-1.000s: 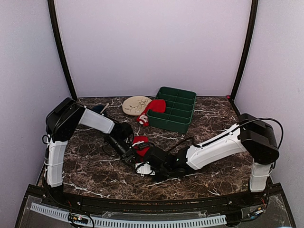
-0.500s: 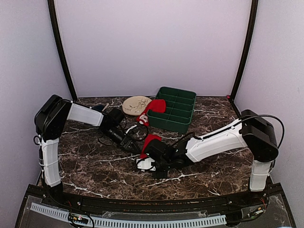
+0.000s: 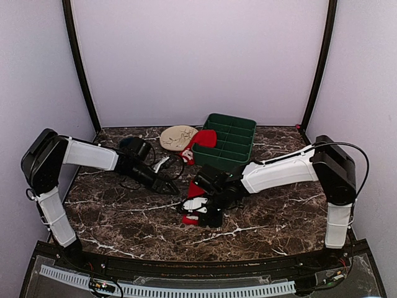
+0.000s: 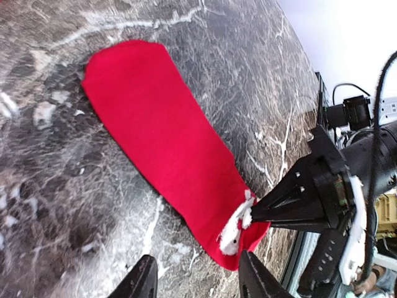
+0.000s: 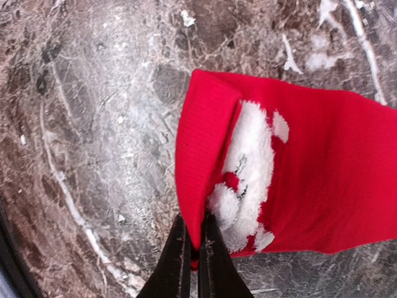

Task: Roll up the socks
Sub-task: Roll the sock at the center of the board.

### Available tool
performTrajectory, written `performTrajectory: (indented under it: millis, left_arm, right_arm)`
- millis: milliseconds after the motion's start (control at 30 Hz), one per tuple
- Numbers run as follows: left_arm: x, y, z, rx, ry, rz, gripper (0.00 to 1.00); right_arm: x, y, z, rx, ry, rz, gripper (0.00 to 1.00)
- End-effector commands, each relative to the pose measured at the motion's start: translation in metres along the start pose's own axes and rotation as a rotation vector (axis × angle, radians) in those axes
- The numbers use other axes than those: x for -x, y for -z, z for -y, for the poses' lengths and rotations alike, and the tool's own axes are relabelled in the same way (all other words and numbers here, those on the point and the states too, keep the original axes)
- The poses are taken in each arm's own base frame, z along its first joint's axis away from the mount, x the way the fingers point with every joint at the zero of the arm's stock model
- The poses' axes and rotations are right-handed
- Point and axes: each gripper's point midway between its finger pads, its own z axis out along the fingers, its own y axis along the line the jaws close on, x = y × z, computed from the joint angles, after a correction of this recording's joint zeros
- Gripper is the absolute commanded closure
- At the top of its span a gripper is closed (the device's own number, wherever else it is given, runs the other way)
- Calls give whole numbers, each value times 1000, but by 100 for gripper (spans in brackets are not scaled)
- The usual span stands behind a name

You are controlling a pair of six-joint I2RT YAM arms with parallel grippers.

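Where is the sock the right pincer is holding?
Top view: the sock lies on the marble table in front of the green tray, its white end pinched by the right pincer, the open left pincer to its left.

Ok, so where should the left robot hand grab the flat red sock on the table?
Probably the plain rounded end of the sock, coming down from above. The right gripper pinches the white patterned end, so only that far end is free. The sock lies flat on the table, so the open left gripper would have to pinch up its edge.
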Motion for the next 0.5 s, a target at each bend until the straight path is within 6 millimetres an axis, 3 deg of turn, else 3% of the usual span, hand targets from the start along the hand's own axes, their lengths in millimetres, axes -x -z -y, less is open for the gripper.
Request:
performTrajectory:
  millis: [0, 267, 367, 467]
  left_arm:
    - [8, 13, -5, 81, -4, 101, 54]
    - [-2, 24, 3, 158, -46, 181, 56]
    - [-6, 20, 13, 204, -133, 194, 56]
    - [-17, 4, 33, 226, -257, 161, 56]
  right_arm:
    - [-12, -6, -22, 228, -112, -24, 96]
    - [-3, -1, -31, 525, -252, 41, 96]
    - [-1, -1, -34, 617, -290, 49, 96]
    - [-2, -4, -34, 668, -321, 48, 96]
